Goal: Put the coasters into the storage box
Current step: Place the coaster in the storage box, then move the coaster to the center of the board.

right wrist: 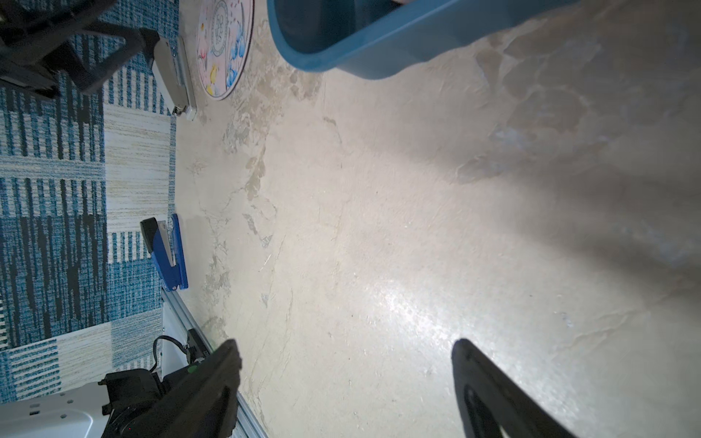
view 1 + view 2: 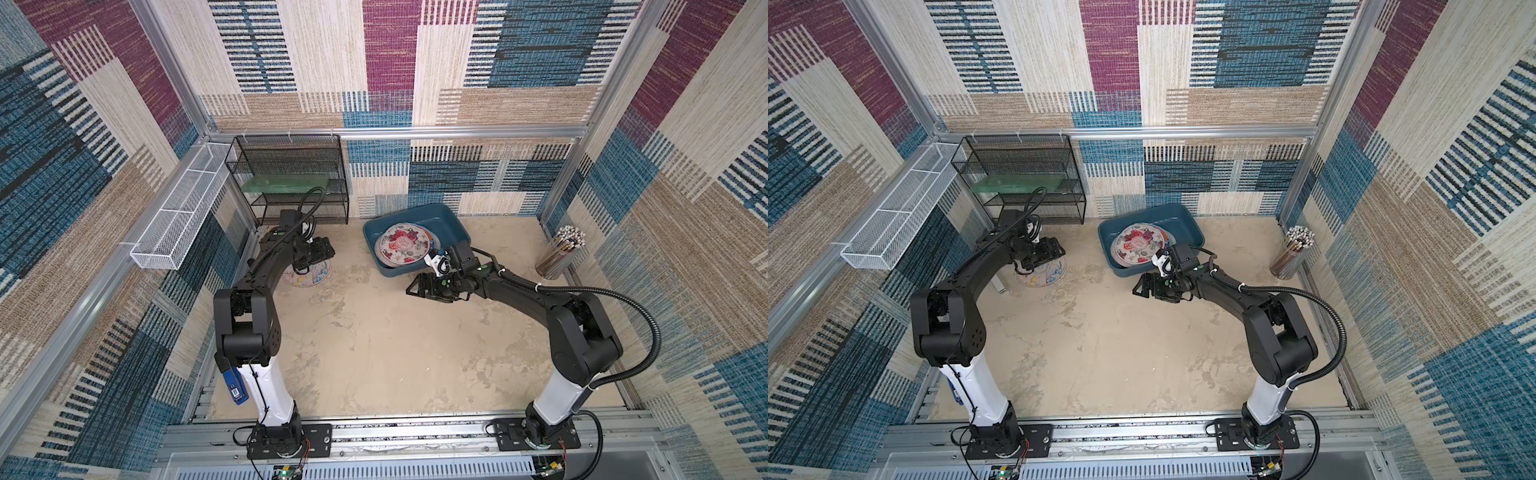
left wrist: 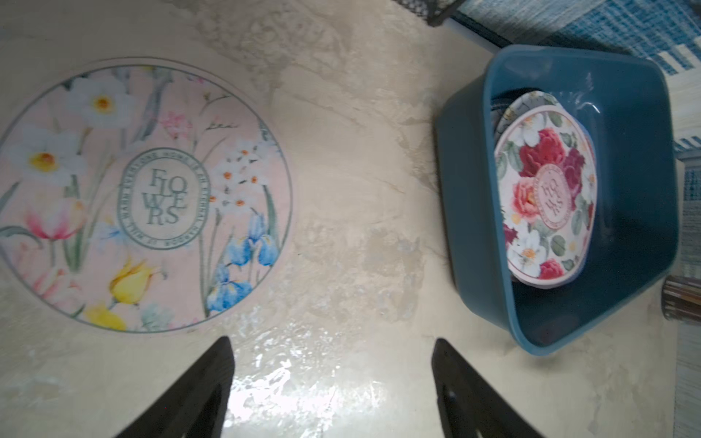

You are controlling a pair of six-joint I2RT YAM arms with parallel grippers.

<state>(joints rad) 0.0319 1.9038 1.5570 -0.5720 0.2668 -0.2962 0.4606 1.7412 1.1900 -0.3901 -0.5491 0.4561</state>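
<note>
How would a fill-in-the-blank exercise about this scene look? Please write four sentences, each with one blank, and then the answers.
1. The coaster lying on the table bears the word ____.
2. Only ____ coaster lies outside the storage box.
3. The rose-printed coaster lies ____ that box, on top of others.
4. The left gripper and the right gripper hold nothing; both are ____.

Answers: FLOWERS; one; inside; open.

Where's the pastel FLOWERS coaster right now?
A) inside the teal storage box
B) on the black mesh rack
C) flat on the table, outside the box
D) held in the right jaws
C: the FLOWERS coaster lies flat on the table, apart from the storage box; the left gripper has its jaws open and empty.
</note>
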